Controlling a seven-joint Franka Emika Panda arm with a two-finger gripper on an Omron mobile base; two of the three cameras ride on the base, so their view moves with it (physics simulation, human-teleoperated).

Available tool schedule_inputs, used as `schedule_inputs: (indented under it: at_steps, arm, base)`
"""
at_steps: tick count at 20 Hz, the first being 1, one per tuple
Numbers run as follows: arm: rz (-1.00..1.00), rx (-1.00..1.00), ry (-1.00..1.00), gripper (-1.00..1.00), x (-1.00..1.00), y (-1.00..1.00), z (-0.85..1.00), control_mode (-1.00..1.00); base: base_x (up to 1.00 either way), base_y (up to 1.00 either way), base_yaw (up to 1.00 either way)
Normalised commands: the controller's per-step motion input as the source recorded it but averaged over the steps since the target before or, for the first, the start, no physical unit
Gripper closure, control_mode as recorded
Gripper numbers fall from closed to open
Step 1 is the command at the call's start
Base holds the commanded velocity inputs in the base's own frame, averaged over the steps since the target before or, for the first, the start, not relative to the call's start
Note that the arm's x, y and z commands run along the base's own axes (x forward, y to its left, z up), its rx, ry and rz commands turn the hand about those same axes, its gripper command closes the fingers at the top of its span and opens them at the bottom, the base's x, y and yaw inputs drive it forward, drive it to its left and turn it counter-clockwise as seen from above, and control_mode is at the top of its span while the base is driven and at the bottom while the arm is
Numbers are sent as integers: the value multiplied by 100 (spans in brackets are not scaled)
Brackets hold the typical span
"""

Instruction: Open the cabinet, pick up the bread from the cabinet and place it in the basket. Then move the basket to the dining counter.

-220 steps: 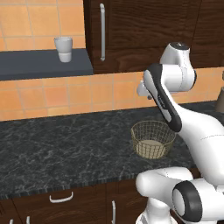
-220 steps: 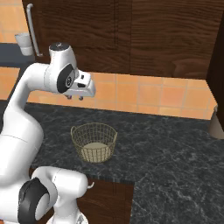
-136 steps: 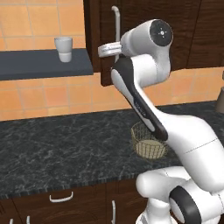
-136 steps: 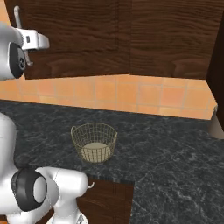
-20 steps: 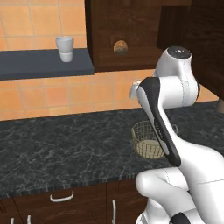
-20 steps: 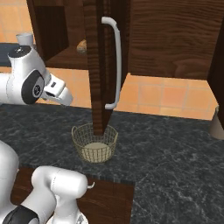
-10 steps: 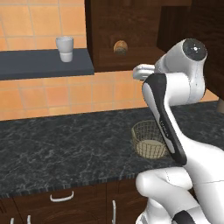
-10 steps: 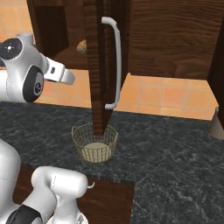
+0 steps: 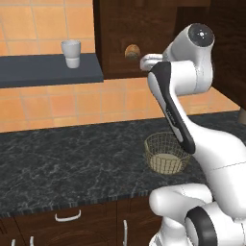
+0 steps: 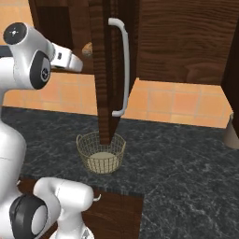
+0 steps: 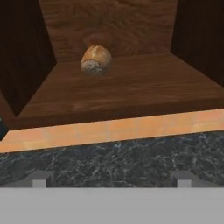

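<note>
The dark brown cabinet stands open, its door swung out toward me with the silver bar handle on it. The bread, a small golden-brown bun, lies on the cabinet's wooden floor, toward the back left. My gripper is open and holds nothing, in front of the opening and a little below the bread. The hand points at the bread. The tan wire basket sits on the black counter under the door. The dining counter is out of view.
A white cup stands on a dark shelf left of the cabinet. The black marbled countertop runs along the orange tiled wall. The open door's edge hangs just above the basket. Lower drawers sit below the counter.
The arm has lifted the hand from below the cabinet's floor up to the opening, closer to the bread. The door has been opened; bread and basket have not moved.
</note>
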Motion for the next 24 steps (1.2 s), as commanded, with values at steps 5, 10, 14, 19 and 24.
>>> schedule_inputs:
  at_steps: [5, 10, 14, 19, 24]
  arm:
    - [0, 4, -3, -100, 76, 0, -5, -100]
    - [0, 8, -3, -100, 69, 0, 0, -100]
    - [-1, 4, 3, -100, 72, -3, 0, -100]
    - [3, 3, -10, -100, 40, 2, 6, -100]
    - [4, -7, -2, -100, 20, 5, 0, -100]
  base:
    - [0, 0, 0]
    - [0, 0, 0]
    - [0, 0, 0]
    - [0, 0, 0]
    - [0, 0, 0]
